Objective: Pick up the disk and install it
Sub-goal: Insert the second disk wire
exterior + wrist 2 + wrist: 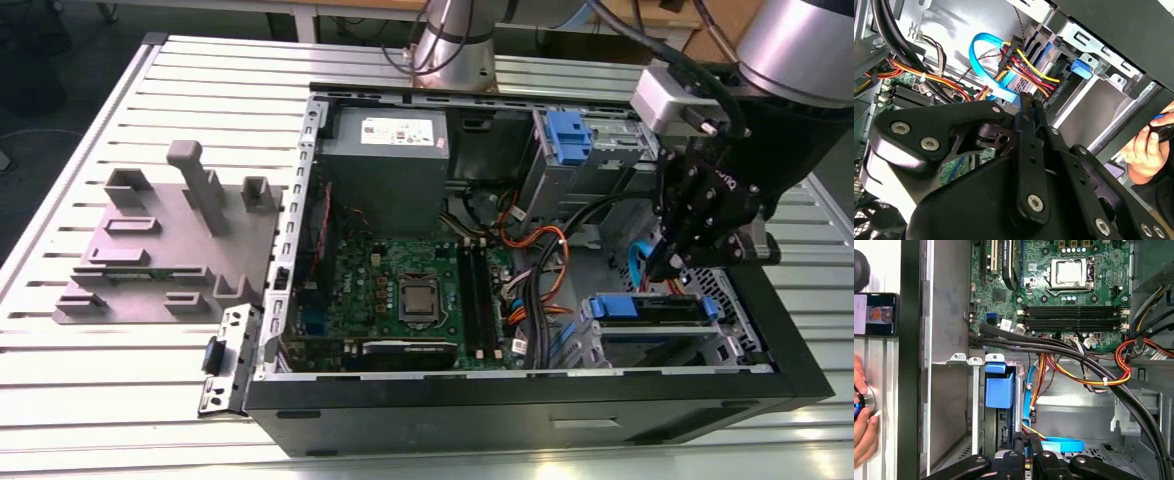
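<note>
Blue plastic rails framing the disk (647,308) in its bay (727,345), gripper (1032,103) closed, empty, nearby

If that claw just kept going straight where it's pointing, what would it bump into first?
Probably the blue flat cable and the coloured wires, which sit right ahead of the gripper in the second wrist view. Depth is hard to judge.
</note>
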Tool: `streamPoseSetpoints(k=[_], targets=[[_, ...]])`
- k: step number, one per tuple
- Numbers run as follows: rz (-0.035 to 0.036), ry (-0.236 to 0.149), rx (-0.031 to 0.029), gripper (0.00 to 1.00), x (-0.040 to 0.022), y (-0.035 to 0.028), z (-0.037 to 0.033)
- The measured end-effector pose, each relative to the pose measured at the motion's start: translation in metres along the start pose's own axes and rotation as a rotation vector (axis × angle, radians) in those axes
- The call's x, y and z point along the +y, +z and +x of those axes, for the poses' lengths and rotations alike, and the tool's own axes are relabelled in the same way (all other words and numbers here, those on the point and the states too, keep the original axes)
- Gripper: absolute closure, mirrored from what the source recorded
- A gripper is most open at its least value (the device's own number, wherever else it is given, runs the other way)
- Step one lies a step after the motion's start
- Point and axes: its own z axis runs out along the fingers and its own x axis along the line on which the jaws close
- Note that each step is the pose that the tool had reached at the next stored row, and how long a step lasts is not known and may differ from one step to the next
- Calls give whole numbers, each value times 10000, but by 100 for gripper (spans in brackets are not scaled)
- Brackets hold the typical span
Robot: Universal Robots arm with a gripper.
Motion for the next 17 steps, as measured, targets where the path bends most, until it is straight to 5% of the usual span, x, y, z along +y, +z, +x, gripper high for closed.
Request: streamPoseSetpoints(k=[3, 10, 12, 15, 17], targets=[[36, -8, -70, 84, 5, 8, 43], [100, -61, -106, 84, 54, 18, 128], [110, -62, -229, 84, 56, 21, 152], [118, -58, -509, 84, 57, 27, 188], [120, -58, -601, 84, 56, 33, 220]])
